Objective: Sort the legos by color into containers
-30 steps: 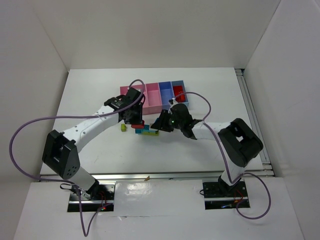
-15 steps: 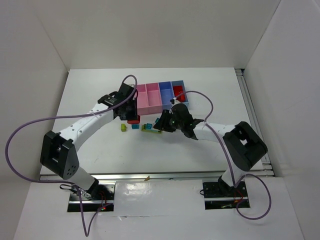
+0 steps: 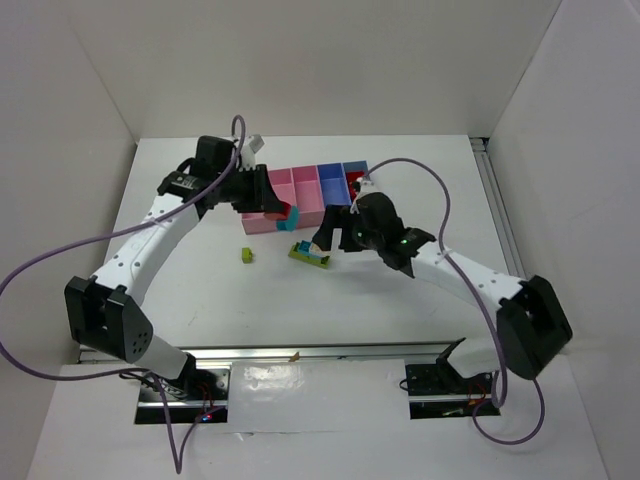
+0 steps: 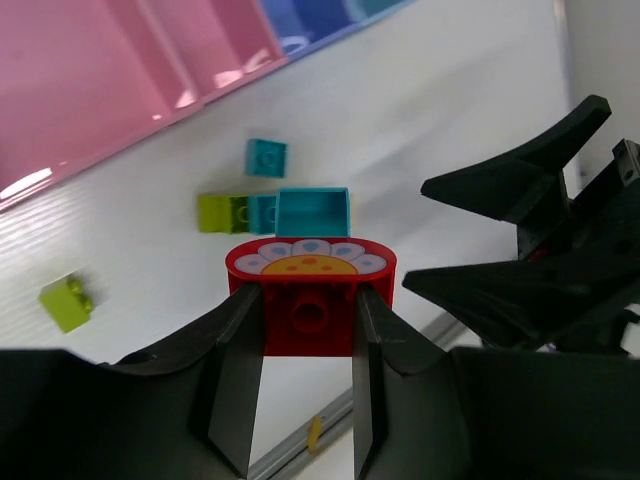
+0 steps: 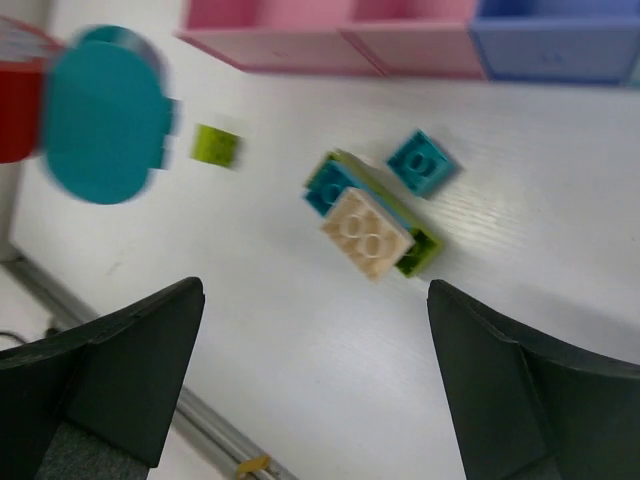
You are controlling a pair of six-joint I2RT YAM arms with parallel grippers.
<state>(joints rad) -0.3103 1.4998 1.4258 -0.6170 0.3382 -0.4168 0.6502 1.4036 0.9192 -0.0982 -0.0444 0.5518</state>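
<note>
My left gripper (image 3: 274,208) (image 4: 309,312) is shut on a red lego (image 4: 310,300) with a flower print, held in the air. A cyan lego (image 4: 312,212) is stuck to the red one. It hangs by the front of the pink containers (image 3: 303,192) (image 4: 100,70). My right gripper (image 3: 328,238) (image 5: 318,375) is open above the table with nothing in it. Below it lies a beige lego (image 5: 367,232) on a yellow-green and cyan stack (image 3: 310,254), beside a loose cyan lego (image 5: 422,163). A small yellow-green lego (image 3: 246,255) (image 5: 215,145) lies apart to the left.
The blue containers (image 3: 332,180) (image 5: 560,40) adjoin the pink ones, and the rightmost (image 3: 359,184) holds red pieces. White walls enclose the table on three sides. A metal rail (image 3: 510,240) runs along the table's right edge.
My left gripper has risen and moved back toward the pink containers with the red lego. My right gripper has opened, pulled up and away from the stack, which now lies free on the table.
</note>
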